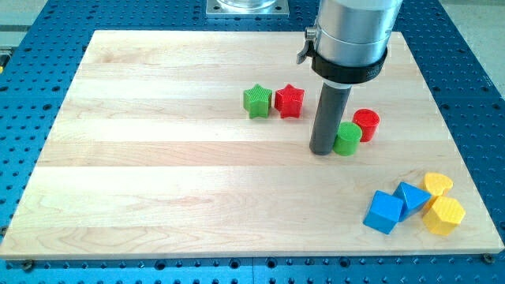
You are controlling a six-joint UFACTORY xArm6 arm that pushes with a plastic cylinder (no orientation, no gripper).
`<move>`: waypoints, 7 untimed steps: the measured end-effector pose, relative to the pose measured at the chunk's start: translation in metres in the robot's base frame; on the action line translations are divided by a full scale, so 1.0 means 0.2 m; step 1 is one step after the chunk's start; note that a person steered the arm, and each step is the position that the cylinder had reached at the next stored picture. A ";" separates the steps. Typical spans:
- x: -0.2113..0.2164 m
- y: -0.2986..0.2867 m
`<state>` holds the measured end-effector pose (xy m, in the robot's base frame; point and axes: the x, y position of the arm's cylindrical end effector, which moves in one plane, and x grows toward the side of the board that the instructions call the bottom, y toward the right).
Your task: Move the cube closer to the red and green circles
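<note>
- Work surface: a pale wooden board serving as the desk [158, 189], laid on a blue perforated base plate [24, 95].
- Task object: the blue ribbed plastic cube [383, 212] sits in the lower right of the frame, touching a blue wedge-like block [411, 197] to its upper right.
- Just right of that pair lie a yellow heart-shaped block [438, 184] and a yellow hexagonal block [444, 215], so the cube is at the left edge of a tight cluster.
- Targets: the red ribbed cylinder [366, 125] and the green ribbed cylinder [346, 139] stand together right of centre, touching or nearly so, well apart from the cube and above it in the frame.
- Bystanders: a green star block [257, 101] and a red star block [289, 100] sit side by side at upper centre, out of the likely path.
- Arm pose: the grey arm housing [351, 35] hangs from the top of the frame, the dark rod vertical beneath it.
- My tip [323, 151] rests on the desk just left of the green cylinder, touching it or nearly so.
- Gripper state: this rig carries none; the rod holds nothing and can only push.
- Judgement: the cube is not yet engaged. I expect the tip must go round to the cube's lower right side to push it up and left, without scattering the cylinders.
- Risk: the wedge-like block may drag along with the cube.
</note>
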<state>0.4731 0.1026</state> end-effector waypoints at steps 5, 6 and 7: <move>0.06 -0.05; 0.06 -0.05; 0.27 -0.03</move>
<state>0.5277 0.0973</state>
